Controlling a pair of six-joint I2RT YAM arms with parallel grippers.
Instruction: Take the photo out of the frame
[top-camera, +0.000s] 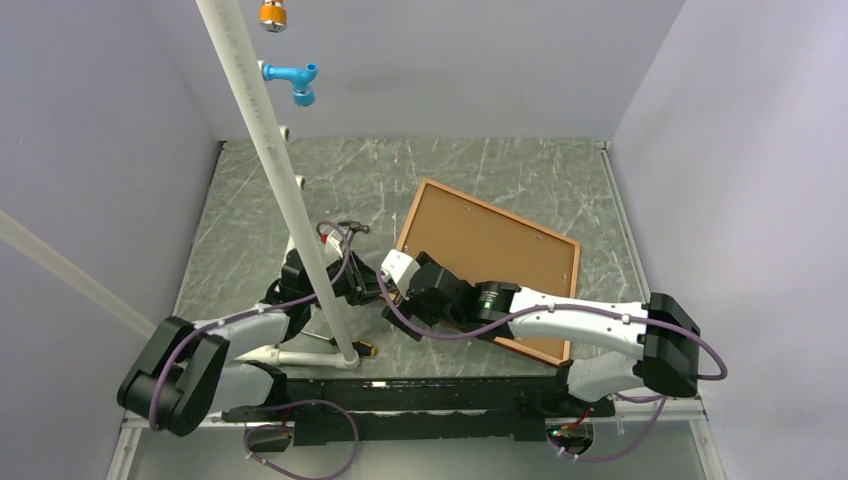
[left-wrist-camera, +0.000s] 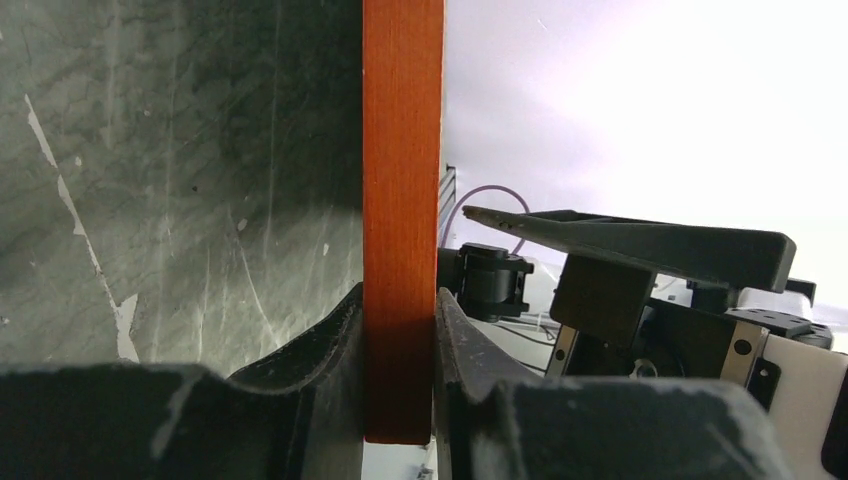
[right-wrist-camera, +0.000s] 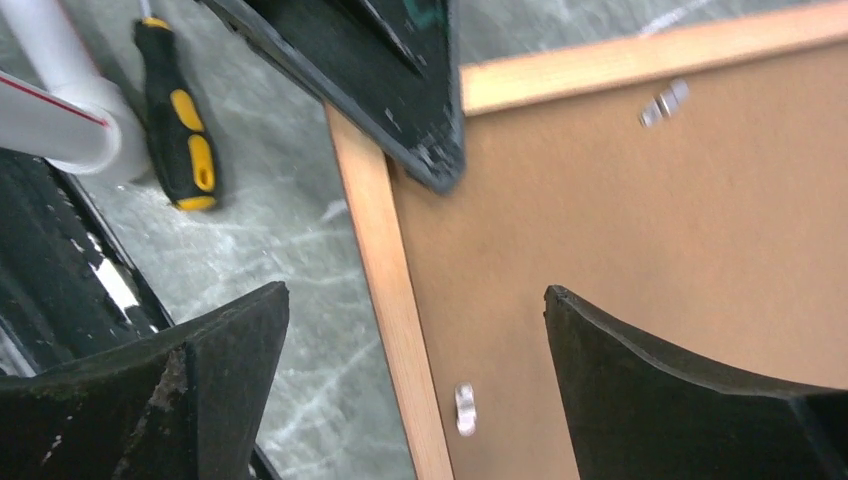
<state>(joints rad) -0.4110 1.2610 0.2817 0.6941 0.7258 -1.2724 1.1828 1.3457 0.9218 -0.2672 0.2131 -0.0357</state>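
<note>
The frame (top-camera: 500, 210) lies face down and tilted, with its near-left corner lifted. The photo's brown board backing (top-camera: 500, 255) faces up; its printed side is hidden. My left gripper (top-camera: 372, 288) is shut on the frame's orange-red edge (left-wrist-camera: 402, 200), which stands upright between its fingers (left-wrist-camera: 455, 340). My right gripper (top-camera: 400, 295) is open just above the same corner, straddling the frame's pale inner edge (right-wrist-camera: 385, 270) and the backing (right-wrist-camera: 620, 230). A small metal clip (right-wrist-camera: 465, 408) sits between its fingers (right-wrist-camera: 220, 370). The left gripper's finger (right-wrist-camera: 390, 80) shows at the corner.
A white pipe stand (top-camera: 280, 180) rises in front of the left arm, its base (right-wrist-camera: 60, 110) near the corner. A black and yellow screwdriver (right-wrist-camera: 180, 130) lies by that base. A hammer (top-camera: 345, 230) lies left of the frame. Grey walls enclose the table.
</note>
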